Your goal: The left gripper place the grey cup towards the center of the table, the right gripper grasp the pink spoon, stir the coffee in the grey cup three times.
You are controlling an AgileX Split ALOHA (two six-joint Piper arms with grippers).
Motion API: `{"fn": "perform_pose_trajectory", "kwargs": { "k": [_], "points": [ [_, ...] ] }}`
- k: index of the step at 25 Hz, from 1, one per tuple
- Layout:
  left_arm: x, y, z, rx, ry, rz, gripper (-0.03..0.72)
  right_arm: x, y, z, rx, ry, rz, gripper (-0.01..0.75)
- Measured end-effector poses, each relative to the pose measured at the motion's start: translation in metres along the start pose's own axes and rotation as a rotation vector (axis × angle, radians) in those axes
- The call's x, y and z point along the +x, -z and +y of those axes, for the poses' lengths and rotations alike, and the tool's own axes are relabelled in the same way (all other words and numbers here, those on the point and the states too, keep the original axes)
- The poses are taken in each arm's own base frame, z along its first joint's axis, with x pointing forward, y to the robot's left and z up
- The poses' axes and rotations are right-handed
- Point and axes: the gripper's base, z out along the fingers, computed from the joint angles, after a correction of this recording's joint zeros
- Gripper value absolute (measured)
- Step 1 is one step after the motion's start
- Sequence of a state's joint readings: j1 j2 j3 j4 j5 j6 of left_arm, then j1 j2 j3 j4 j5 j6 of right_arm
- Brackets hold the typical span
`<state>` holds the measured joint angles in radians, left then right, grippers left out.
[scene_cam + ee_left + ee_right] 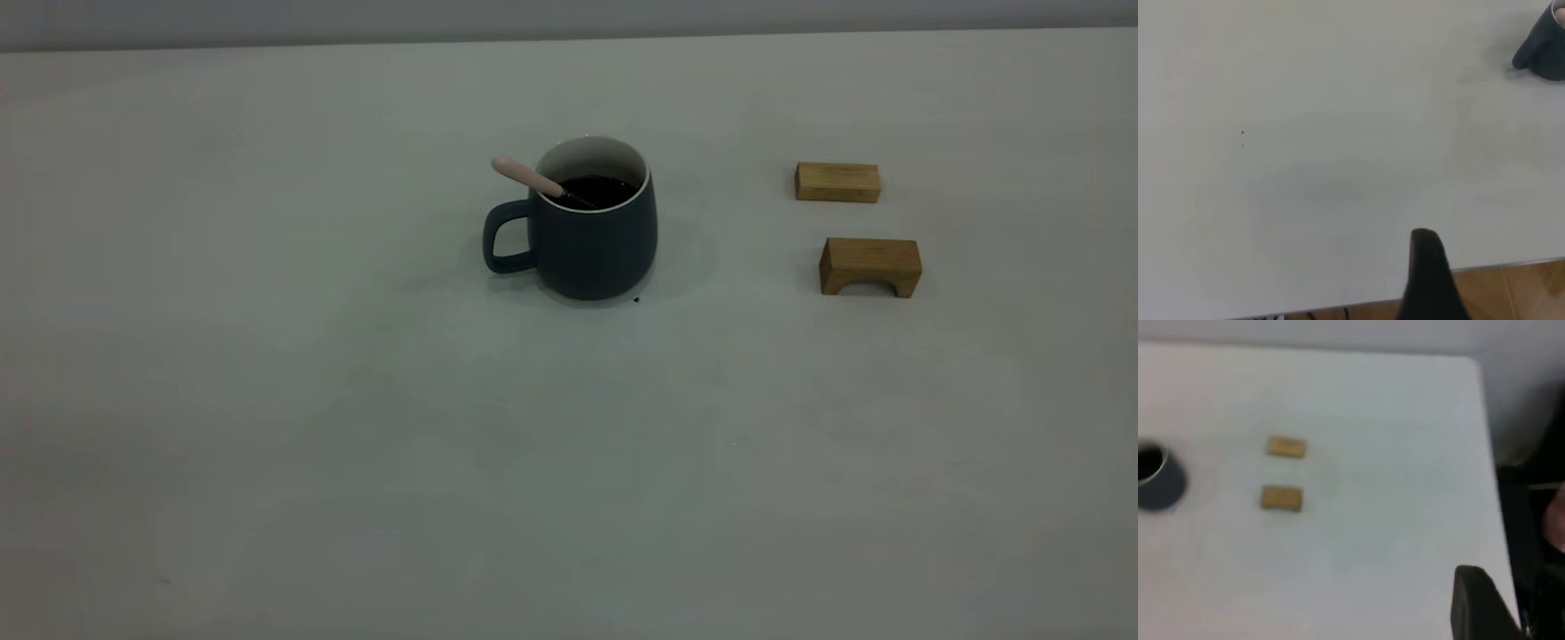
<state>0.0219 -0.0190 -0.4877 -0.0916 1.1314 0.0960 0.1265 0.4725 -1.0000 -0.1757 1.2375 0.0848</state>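
1. The grey cup stands upright near the middle of the bench, its loop handle turned toward my left arm's side in the exterior view.
2. The coffee lies dark and round inside the cup's white interior.
3. The pink spoon leans in the cup, bowl end down in the coffee, neck against the rim on the handle side, pink handle sticking up and out over the rim.
4. Two tan wooden blocks sit well apart from the cup on my right arm's side: a flat one farther back and an arched one nearer (they do not touch each other).
5. My left gripper hangs by the bench edge, far from the cup; only one dark finger shows, so I cannot tell its state.
6. My right gripper hangs past the bench edge, away from the blocks and the cup; its fingers stand partly open.
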Motion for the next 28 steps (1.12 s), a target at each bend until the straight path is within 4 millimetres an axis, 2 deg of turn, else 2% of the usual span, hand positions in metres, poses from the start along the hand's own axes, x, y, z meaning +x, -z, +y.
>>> {"fn": "perform_pose_trajectory", "kwargs": {
  "k": [2, 5, 8, 15, 18, 28],
  "points": [
    [0.000, 0.000, 0.000, 0.000, 0.000, 0.000, 0.568, 0.021, 0.011, -0.002, 0.031, -0.045, -0.046, 0.236],
    [0.000, 0.000, 0.000, 0.000, 0.000, 0.000, 0.568, 0.050, 0.013, 0.001, 0.017, -0.089, -0.069, 0.236],
    [0.000, 0.000, 0.000, 0.000, 0.000, 0.000, 0.568, 0.075, -0.001, 0.007, -0.013, -0.108, -0.068, 0.236],
    [0.000, 0.000, 0.000, 0.000, 0.000, 0.000, 0.568, 0.117, -0.041, 0.014, -0.033, -0.112, -0.018, 0.237],
    [0.000, 0.000, 0.000, 0.000, 0.000, 0.000, 0.568, 0.126, -0.049, 0.015, -0.031, -0.103, 0.011, 0.237],
    [0.000, 0.000, 0.000, 0.000, 0.000, 0.000, 0.568, 0.127, -0.049, 0.015, -0.031, -0.091, 0.004, 0.237]
  ]
}}
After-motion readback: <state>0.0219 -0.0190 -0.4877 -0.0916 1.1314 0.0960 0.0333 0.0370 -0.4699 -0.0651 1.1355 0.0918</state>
